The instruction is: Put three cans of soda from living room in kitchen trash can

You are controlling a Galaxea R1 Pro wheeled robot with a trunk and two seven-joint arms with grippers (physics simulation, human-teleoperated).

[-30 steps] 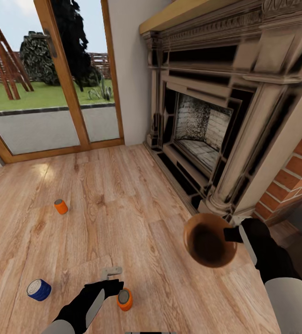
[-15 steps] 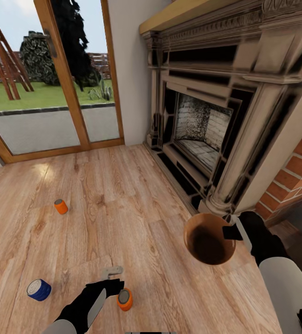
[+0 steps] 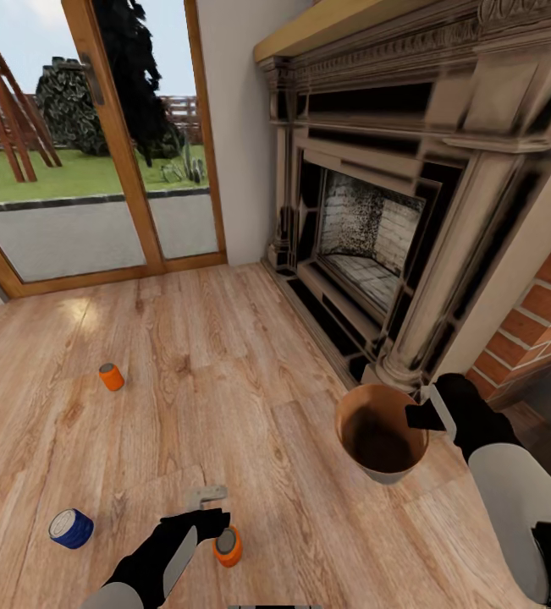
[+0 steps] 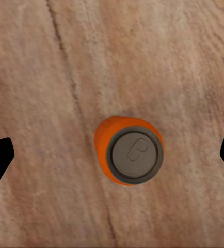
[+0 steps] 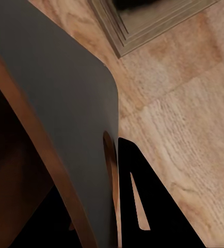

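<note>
Location is the living room, beside the fireplace (image 3: 410, 211) and the glass doors (image 3: 80, 144). All three cans are on the wood floor (image 3: 250, 364), none yet binned. The near orange can (image 3: 228, 545) stands upright directly under the left gripper (image 3: 212, 512); in the left wrist view the can (image 4: 130, 151) sits centred between the two fingertips, which are spread wide and well clear of it. The far orange can (image 3: 111, 376) and the blue can (image 3: 72, 528) lie apart, untouched. The right gripper (image 3: 423, 416) is clenched on the rim of the trash can (image 3: 381, 433), carried beside the hearth, its interior showing no cans. Judgement: task at its opening stage; first grasp pending, three deposits and the return to the kitchen outstanding
</note>
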